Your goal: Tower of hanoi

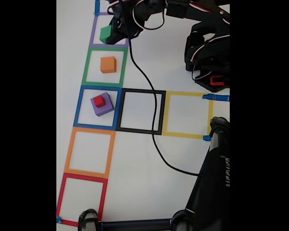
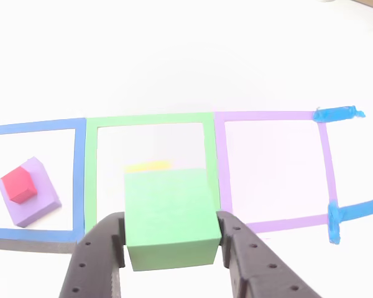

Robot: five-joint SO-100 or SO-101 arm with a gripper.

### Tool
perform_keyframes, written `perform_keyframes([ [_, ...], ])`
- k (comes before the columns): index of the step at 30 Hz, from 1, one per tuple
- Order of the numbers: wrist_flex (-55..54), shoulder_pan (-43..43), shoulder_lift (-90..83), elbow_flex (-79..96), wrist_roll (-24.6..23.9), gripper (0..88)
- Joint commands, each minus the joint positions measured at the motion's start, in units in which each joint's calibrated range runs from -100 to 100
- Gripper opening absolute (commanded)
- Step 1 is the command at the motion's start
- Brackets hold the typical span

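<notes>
1. Currently the green cube is clamped between the closed fingers of the tool, raised over the tape squares.
2. The orange cube is seen inside the green tape square, just near of the tool in the fixed view.
3. Left of it in the other view, the red cube is stacked on the purple cube.

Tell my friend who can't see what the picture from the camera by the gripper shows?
The gripper holds a green cube between its two black fingers, above taped squares on a white table. To the left, a small red cube sits on a purple cube inside the blue square.
</notes>
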Motion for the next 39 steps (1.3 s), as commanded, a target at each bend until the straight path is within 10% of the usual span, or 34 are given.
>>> perform_keyframes([
  [1,16.1,3.1,5.0,-25.9,0.0,1.3],
  [16,18.3,21.6,4.0,-21.5,0.0,1.3],
  [39,-74.7,28.0,23.0,41.2,0.0,1.3],
])
